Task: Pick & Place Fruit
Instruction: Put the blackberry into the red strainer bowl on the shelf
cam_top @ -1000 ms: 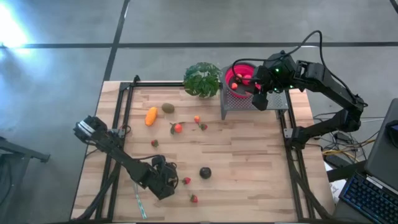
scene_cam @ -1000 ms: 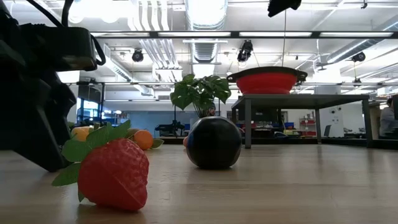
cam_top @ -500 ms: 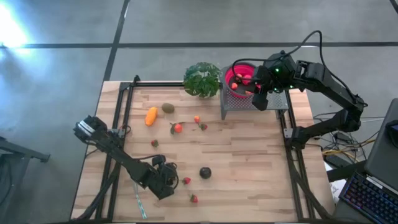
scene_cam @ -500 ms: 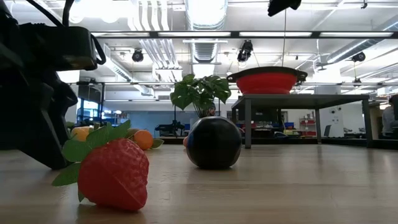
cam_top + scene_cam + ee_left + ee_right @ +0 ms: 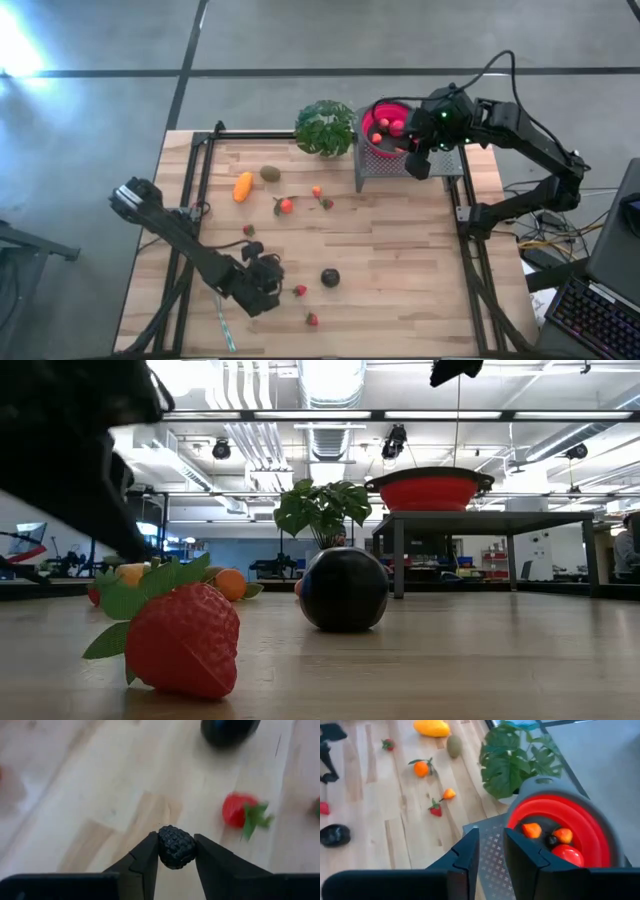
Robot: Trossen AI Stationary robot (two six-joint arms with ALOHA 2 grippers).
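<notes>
Left end effector (image 5: 176, 851) clamped on a small, dark, bumpy toy berry (image 5: 176, 846), lifted just clear of the wooden bench (image 5: 400, 260) near 7 o'clock, probably for carrying to the red bowl (image 5: 385, 110). Right end effector (image 5: 490, 847) empty, fingers slightly apart, hovering at 1 o'clock over that bowl, likely waiting. Red strawberry (image 5: 236, 810) and glossy dark round fruit (image 5: 330, 277) close by.

High view looks straight down; low view, table-level, shares the dark fruit (image 5: 329, 277)
</notes>
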